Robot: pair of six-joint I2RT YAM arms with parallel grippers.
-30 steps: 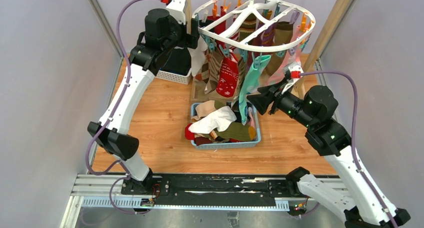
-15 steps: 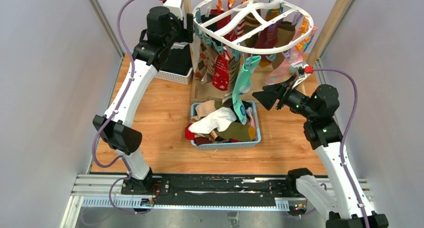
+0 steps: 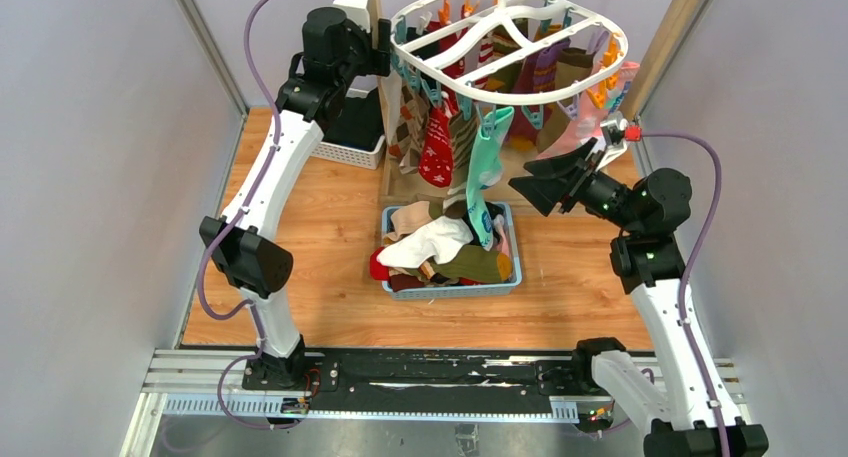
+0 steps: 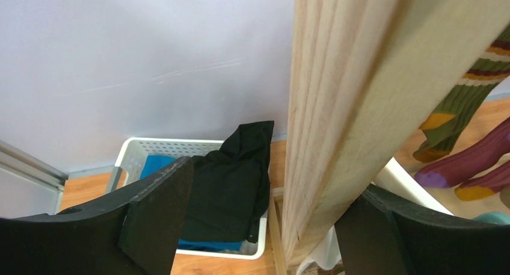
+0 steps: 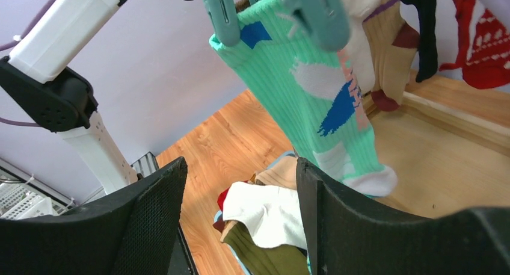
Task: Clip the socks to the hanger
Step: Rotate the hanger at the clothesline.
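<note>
The white oval hanger (image 3: pixel 500 19) hangs at the top centre, rimmed with orange and teal clothespins and several clipped socks. A mint green sock (image 3: pixel 483 172) hangs from a teal clothespin at its front; it also shows in the right wrist view (image 5: pixel 307 100). More socks, among them a white one (image 3: pixel 430 239) and an olive one (image 3: pixel 475 265), lie in the blue basket (image 3: pixel 450 291) below. My right gripper (image 3: pixel 540 182) is open and empty just right of the mint sock. My left gripper (image 3: pixel 385 52) is open at the hanger's left rim, with the wooden post (image 4: pixel 337 106) between its fingers.
A white lattice basket (image 3: pixel 345 152) with dark and blue cloths stands at the back left, also seen in the left wrist view (image 4: pixel 144 151). The wooden rack's right post (image 3: pixel 665 47) slants behind my right arm. Grey walls close in both sides.
My right gripper has barely moved and is still just right of the mint sock, which still hangs from its clothespin. My left gripper has shifted back.
</note>
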